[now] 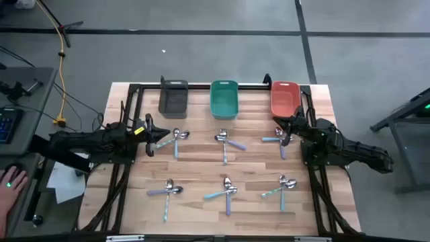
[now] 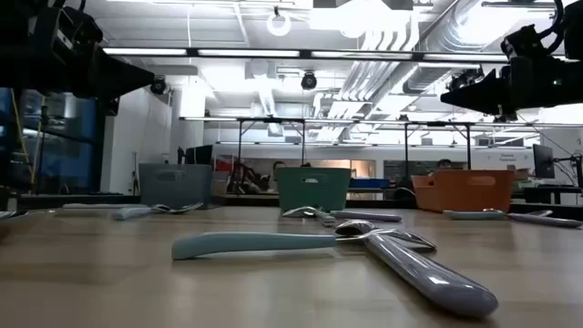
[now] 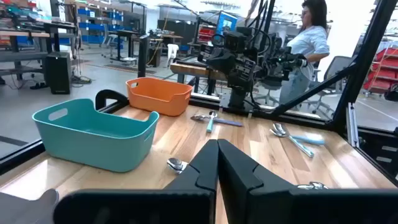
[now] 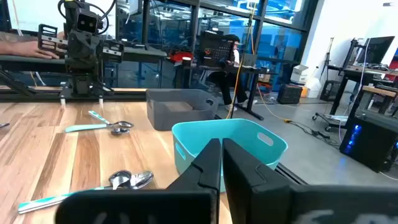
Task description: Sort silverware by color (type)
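A wooden table (image 1: 201, 168) holds three small bins in a row along its far edge. The teal bin (image 1: 224, 99) is in the middle and is the landmark here. The dark grey bin (image 1: 173, 97) sits to its left and the orange bin (image 1: 284, 98) to its right.

The spoons lie in six little crossed heaps on the table, all on the near side of the teal bin. None of them is in a bin. One heap (image 1: 227, 142) lies just in front of the teal bin. Another heap (image 1: 176, 138) lies in front and to the left of it, below the grey bin. A third heap (image 1: 278, 139) lies in front and to the right, below the orange bin. Three more heaps lie farther from the teal bin, near the front edge: a left one (image 1: 166, 192), a middle one (image 1: 225, 191) and a right one (image 1: 281, 186).

The left gripper (image 1: 149, 135) hangs above the table to the left of the teal bin, close to the heap below the grey bin. Its fingers (image 3: 208, 165) are pressed together and hold nothing.

The right gripper (image 1: 287, 129) hangs to the right of the teal bin, next to the orange bin. Its fingers (image 4: 214, 163) are pressed together too, with nothing between them.

A person's hand (image 1: 9, 185) shows far off to the left of the table.
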